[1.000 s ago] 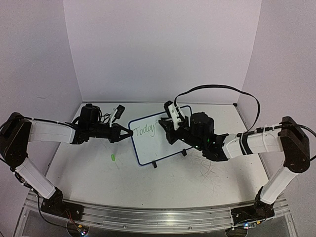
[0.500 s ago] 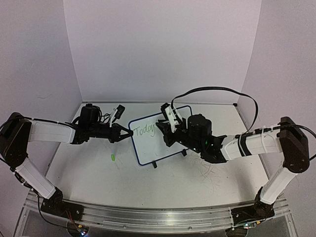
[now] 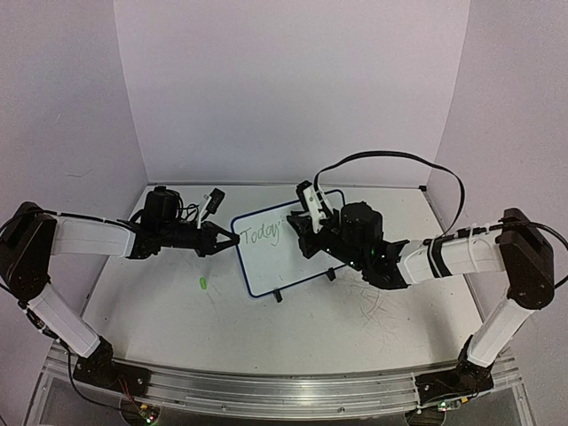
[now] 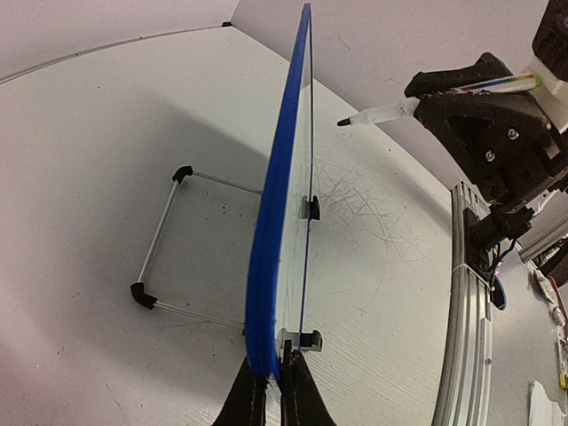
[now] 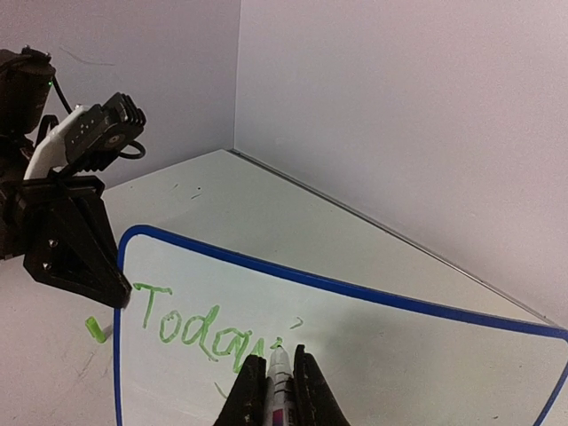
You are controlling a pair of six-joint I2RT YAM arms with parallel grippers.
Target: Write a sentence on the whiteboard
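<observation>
Right gripper [image 5: 279,359]: clamped on marker [image 5: 282,395], tip just off whiteboard [image 3: 266,266]. Left gripper [image 4: 273,382]: pinched shut on whiteboard's left edge, propped upright between both arms. Sentence [image 5: 191,327]: green "Today" plus apostrophe down; remainder judged outstanding, early stage.

Whiteboard [image 3: 266,266] upright on black feet, blue frame; sentence [image 3: 260,234] green cursive, only "Today" written.

Green sentence [image 5: 182,328] on white, blue-framed whiteboard [image 5: 399,351]
</observation>
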